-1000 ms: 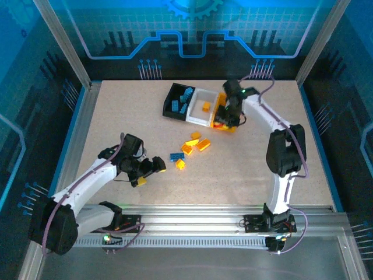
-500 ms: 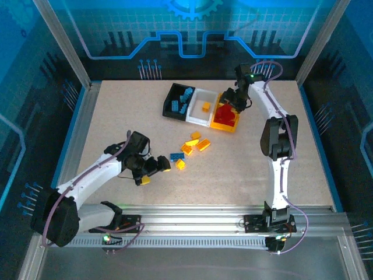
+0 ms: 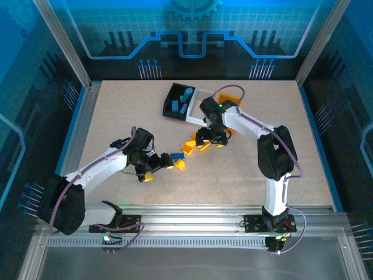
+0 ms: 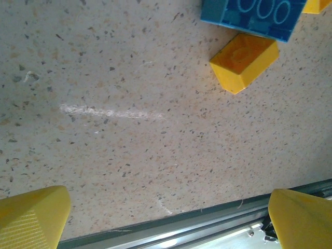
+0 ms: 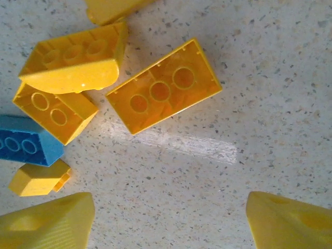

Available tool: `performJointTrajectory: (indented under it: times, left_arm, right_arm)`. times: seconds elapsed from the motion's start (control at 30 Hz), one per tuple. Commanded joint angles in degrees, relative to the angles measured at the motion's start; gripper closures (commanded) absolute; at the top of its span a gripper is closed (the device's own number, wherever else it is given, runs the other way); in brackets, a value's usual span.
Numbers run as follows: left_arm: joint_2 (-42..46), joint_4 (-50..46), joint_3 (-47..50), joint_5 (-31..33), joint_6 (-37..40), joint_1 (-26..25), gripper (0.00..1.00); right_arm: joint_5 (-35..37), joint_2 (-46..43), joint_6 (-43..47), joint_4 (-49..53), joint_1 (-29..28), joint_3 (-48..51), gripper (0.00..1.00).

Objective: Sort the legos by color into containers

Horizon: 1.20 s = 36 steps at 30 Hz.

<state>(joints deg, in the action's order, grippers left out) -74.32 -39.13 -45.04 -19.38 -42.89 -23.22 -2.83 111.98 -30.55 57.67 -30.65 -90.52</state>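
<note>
Several loose legos lie mid-table: yellow ones [image 3: 189,147], a blue one [image 3: 176,156] and a small yellow one [image 3: 180,165]. My right gripper [image 3: 211,140] hovers open just right of the yellow ones; in its wrist view an upturned yellow lego [image 5: 163,85] lies ahead of the gripper [image 5: 168,225], with nothing between the fingers. My left gripper [image 3: 157,169] stands open beside the blue lego [image 4: 254,15] and small yellow lego [image 4: 244,61]. Of the containers, the black bin [image 3: 169,104] holds blue legos [image 3: 185,96] and the white bin [image 3: 194,116] adjoins it. The yellow-orange bin is partly hidden under my right arm.
The speckled table [image 3: 116,116] is walled by a metal frame. In the left wrist view, the table's near edge and a metal rail [image 4: 207,228] run just below the open left gripper [image 4: 168,223]. More yellow legos [image 5: 72,62] and a blue one [image 5: 26,142] crowd left of the upturned one.
My right gripper has left the yellow-orange bin, swung down-left over the loose yellow legos and opened. My left gripper has crept right toward the blue lego.
</note>
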Motion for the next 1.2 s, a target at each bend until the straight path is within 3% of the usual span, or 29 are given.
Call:
performJointTrajectory:
  times: [0.0,0.3,0.7,0.97,1.17]
  left_arm:
    - [0.6,-0.8,-1.9,-1.4,2.3,-0.3,0.01]
    - [6.1,-4.0,0.6,0.0,2.4,-0.3,0.01]
    - [11.5,-6.4,3.8,1.1,1.7,0.3,0.01]
    - [12.0,-5.6,5.0,1.0,0.9,0.5,0.01]
    - [11.0,-3.8,5.0,0.4,0.3,0.5,0.01]
  right_arm:
    - [3.7,1.0,-0.7,1.7,0.2,-1.0,0.18]
    - [1.8,7.9,-6.6,1.7,0.2,-7.1,0.17]
    - [1.5,16.3,-6.6,3.2,0.9,-13.1,0.18]
    - [3.5,15.3,-5.8,2.8,0.9,-9.7,0.22]
    - [4.8,12.3,-5.4,1.6,1.6,-4.9,0.33]
